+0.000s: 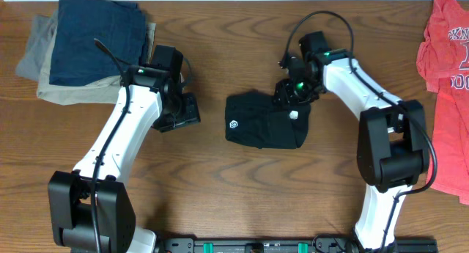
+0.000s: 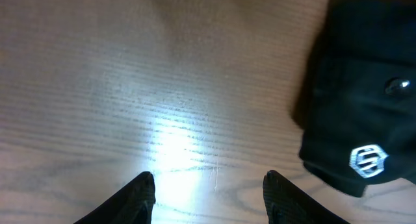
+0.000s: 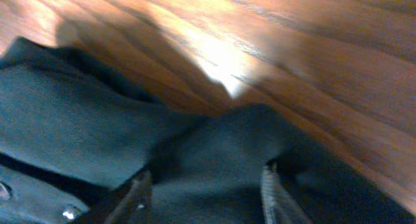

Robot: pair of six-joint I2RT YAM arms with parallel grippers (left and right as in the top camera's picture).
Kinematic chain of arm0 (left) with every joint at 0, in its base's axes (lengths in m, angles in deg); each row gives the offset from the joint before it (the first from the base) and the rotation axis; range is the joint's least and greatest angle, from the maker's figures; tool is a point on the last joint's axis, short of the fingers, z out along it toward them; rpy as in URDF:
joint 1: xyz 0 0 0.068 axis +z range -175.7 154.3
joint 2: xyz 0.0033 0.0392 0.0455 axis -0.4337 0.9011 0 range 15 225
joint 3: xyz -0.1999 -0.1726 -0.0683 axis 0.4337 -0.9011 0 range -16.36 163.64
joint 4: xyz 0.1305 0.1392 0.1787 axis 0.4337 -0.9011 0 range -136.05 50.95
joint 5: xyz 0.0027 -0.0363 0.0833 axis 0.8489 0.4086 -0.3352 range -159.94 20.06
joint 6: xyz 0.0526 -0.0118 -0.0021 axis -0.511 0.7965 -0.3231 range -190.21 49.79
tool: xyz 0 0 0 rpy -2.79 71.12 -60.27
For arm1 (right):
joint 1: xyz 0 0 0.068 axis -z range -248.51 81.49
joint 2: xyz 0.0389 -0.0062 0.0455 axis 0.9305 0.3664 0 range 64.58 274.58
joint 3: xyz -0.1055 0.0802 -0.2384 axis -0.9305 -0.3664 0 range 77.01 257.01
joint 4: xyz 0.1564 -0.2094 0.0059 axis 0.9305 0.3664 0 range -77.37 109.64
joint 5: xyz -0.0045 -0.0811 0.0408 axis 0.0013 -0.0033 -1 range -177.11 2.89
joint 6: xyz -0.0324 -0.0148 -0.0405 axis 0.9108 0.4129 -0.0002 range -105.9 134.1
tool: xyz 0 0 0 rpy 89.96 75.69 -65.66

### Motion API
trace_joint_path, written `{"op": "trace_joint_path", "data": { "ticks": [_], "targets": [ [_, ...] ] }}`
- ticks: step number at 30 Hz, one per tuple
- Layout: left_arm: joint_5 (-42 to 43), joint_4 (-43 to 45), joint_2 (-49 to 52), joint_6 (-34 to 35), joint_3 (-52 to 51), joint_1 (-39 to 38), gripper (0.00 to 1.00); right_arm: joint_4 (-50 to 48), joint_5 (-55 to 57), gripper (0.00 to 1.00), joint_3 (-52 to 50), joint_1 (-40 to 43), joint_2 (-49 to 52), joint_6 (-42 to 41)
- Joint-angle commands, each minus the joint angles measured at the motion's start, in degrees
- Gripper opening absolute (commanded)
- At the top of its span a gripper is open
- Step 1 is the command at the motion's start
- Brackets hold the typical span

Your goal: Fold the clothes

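The black shirt lies folded into a small bundle at the table's middle, its white chest logo facing up at the left end. My right gripper is open and sits low over the bundle's upper right edge, its fingers spread with black fabric between them. My left gripper is open and empty over bare wood, just left of the shirt. The left wrist view shows its fingers apart and the shirt with logo at the right.
A stack of folded navy, tan and grey garments sits at the back left. A red t-shirt with lettering lies at the right edge. The wooden table is bare in front of the shirt.
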Motion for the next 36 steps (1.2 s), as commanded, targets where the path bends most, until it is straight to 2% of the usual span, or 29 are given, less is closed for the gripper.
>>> {"op": "trace_joint_path", "data": {
  "ticks": [1, 9, 14, 20, 25, 27, 30, 36],
  "targets": [
    [-0.4, 0.3, -0.1, -1.4, 0.0, -1.0, 0.55, 3.4, 0.7, 0.59, 5.3, 0.7, 0.3, 0.4],
    [-0.5, 0.5, -0.1, -1.4, 0.0, -1.9, 0.56, 23.0, -6.1, 0.58, 19.7, 0.4, 0.3, 0.3],
    [-0.5, 0.5, -0.1, -1.4, 0.0, -1.9, 0.56, 28.9, -9.1, 0.51, 20.9, -0.1, 0.3, 3.5],
    [-0.5, 0.5, -0.1, -1.4, 0.0, -1.9, 0.56, 25.5, -9.2, 0.50, 10.4, -3.3, 0.3, 6.3],
    [-0.5, 0.5, -0.1, -1.4, 0.0, -1.9, 0.56, 15.2, -9.0, 0.49, -2.2, -4.7, 0.4, 1.4],
    [-0.5, 0.4, -0.1, -1.4, 0.0, -1.9, 0.56, 13.4, -7.4, 0.45, -5.8, -4.5, 0.4, -0.9],
    [-0.5, 0.5, -0.1, -1.4, 0.0, -1.9, 0.56, 14.8, -5.2, 0.38, -6.6, -4.1, 0.4, -2.3],
    [0.0, 2.4, -0.1, -1.5, 0.0, -1.9, 0.56, 20.9, -3.8, 0.39, -0.3, -2.6, -2.1, -2.3]
  ]
}}
